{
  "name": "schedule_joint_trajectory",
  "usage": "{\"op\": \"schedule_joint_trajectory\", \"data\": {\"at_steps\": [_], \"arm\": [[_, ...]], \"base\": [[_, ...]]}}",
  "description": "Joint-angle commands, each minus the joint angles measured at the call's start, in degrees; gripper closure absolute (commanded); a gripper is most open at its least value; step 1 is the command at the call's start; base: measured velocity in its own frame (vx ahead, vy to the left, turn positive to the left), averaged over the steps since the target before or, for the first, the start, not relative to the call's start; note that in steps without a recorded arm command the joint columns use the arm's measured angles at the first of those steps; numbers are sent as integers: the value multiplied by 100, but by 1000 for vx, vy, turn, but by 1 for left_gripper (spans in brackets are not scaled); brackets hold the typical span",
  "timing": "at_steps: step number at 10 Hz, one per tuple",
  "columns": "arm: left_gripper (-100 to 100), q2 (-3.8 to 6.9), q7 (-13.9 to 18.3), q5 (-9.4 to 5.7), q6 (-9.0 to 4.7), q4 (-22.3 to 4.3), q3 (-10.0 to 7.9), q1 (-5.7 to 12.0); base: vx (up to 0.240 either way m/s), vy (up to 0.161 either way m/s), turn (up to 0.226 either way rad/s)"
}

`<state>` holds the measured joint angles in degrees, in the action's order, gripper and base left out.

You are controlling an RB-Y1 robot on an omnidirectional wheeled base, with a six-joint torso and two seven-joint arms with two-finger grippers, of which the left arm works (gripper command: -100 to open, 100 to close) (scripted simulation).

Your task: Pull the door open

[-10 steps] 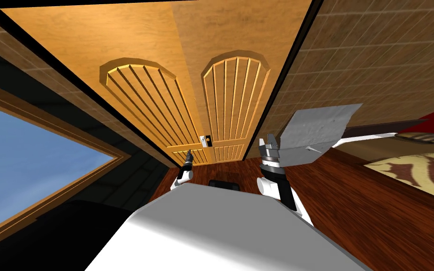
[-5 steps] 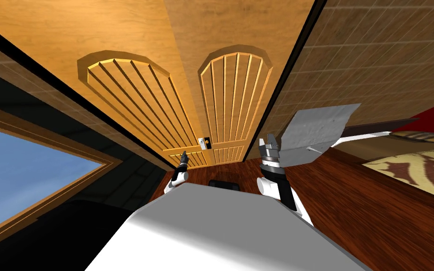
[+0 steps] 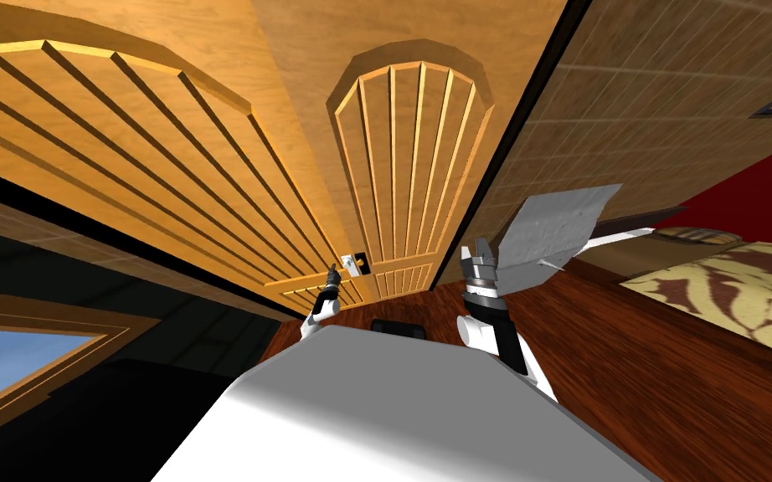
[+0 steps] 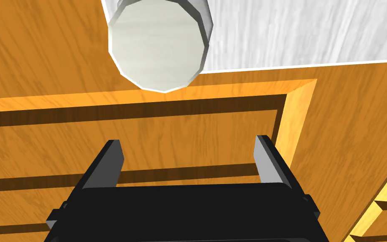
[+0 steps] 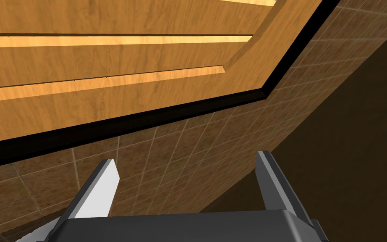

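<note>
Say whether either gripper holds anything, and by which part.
Nothing is held. The left gripper is open, short of the door knob; the right gripper is also open.

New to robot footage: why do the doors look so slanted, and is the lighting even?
Head view: the wide, rolled lens splays the wooden doors toward the corners; the slant is the camera's. Left wrist view: the round knob's face is bright, its side shaded. Right wrist view: the tiled wall turns dark past the right gripper.

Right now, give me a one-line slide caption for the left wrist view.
Open left end effector faces the wooden door, just short of its round pale knob.
</note>
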<state>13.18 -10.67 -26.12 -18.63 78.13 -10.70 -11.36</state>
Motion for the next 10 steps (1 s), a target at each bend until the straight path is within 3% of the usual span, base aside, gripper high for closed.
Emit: {"op": "schedule_joint_trajectory", "data": {"at_steps": [1,2,3,8,9,10], "arm": [[-100,-47,12,10,53,127,120,62],[-100,-31,0,1,69,155,54,-10],[100,-31,0,1,69,155,54,-10],[100,-31,0,1,69,155,54,-10],[-100,27,0,-20,57,117,-67,-128],[-100,40,0,-26,54,110,-93,-157]], "base": [[164,-73,-152],[88,-37,-36],[-14,5,37],[-17,9,1],[-114,33,152],[-200,64,128]]}}
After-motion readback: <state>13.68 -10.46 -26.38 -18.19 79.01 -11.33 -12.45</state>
